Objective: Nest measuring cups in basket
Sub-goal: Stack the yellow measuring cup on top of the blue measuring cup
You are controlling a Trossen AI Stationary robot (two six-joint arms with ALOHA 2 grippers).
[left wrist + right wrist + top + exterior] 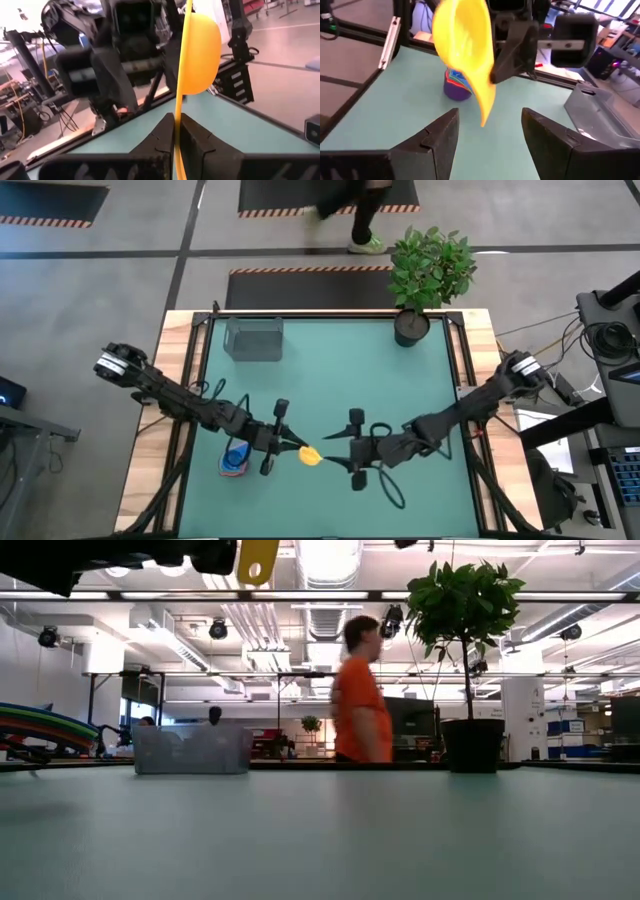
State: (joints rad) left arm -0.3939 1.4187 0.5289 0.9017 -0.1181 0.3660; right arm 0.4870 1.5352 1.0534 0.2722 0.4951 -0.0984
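Observation:
A yellow measuring cup (311, 456) hangs above the table's middle, with my left gripper (292, 447) shut on it. My right gripper (346, 451) faces it from the table's right side. It is open (490, 135) and a short way from the cup's handle end (486, 112), touching nothing. A stack of nested coloured cups (235, 461), purple outermost (457, 85), stands on its base on the table below my left arm. The grey see-through basket (254, 338) rests on the table near the far edge, left of centre. My left gripper pinches the yellow cup's handle (177, 121) between its two fingers, seen edge-on. The fingers reach level from the table's left. The bowl (200, 55) sticks out past the fingertips. The cup is lifted clear, turned on its side, its handle end (258, 560) hanging free.
A black pot with a green plant (412, 326) stands at the far right corner. A person in an orange top (358, 705) walks past behind the table. Bare green table surface (340, 380) lies between the grippers and the basket.

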